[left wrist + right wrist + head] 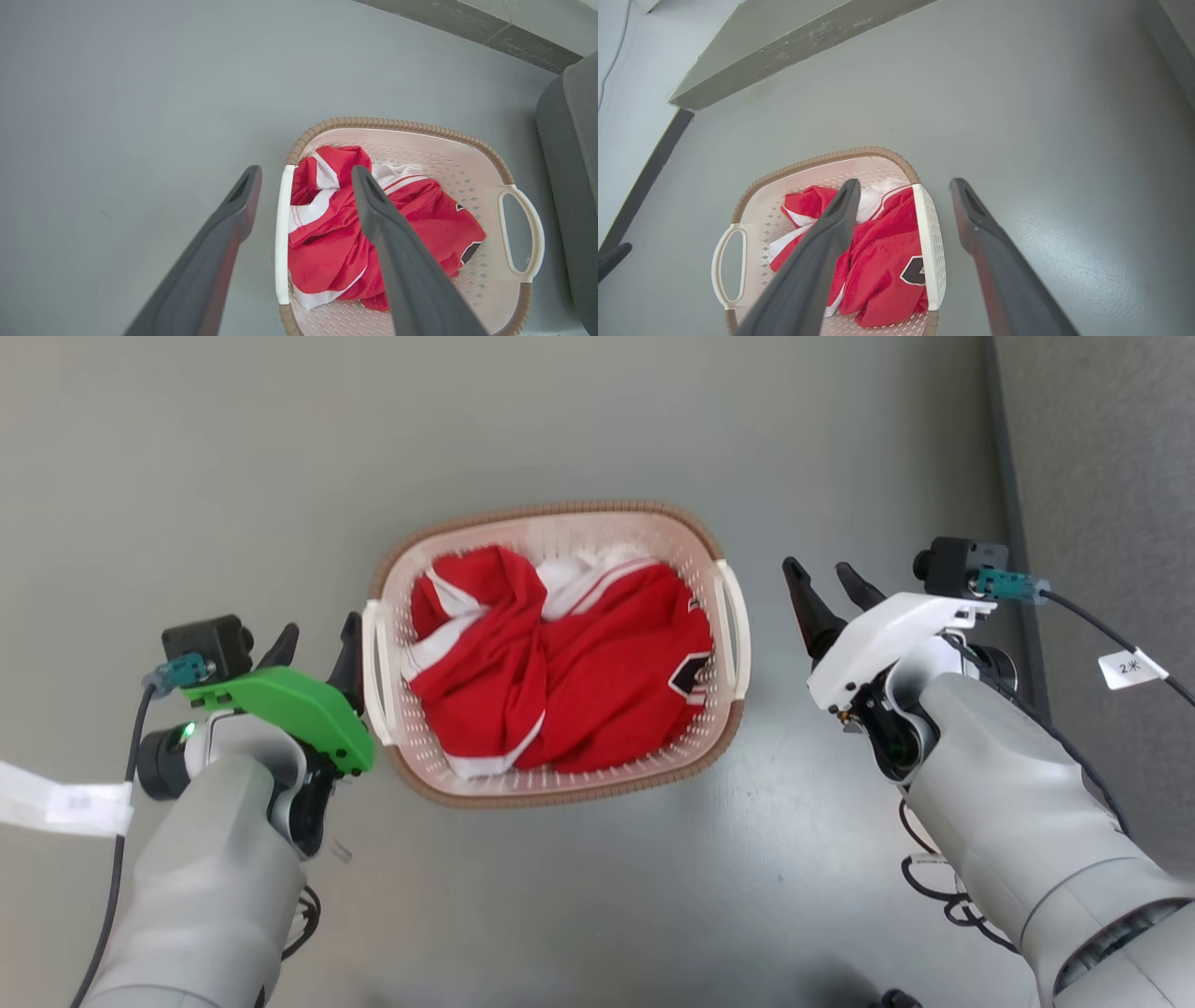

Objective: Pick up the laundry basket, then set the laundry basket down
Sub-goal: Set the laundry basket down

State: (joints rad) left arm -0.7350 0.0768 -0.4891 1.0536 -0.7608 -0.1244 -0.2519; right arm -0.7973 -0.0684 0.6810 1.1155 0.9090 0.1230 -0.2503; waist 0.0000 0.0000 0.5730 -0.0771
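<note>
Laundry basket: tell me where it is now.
The laundry basket sits on the grey floor at the head view's centre, between the left gripper, close by its handle, and the right gripper, farther off.

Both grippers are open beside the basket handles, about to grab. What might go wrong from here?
1. In the left wrist view the left gripper frames the white loop handle of the cream perforated plastic laundry basket; its inner finger could pinch the red-and-white garment too.
2. In the head view the right gripper sits farther from the right-side handle, so an uneven grasp may tilt the basket.
</note>
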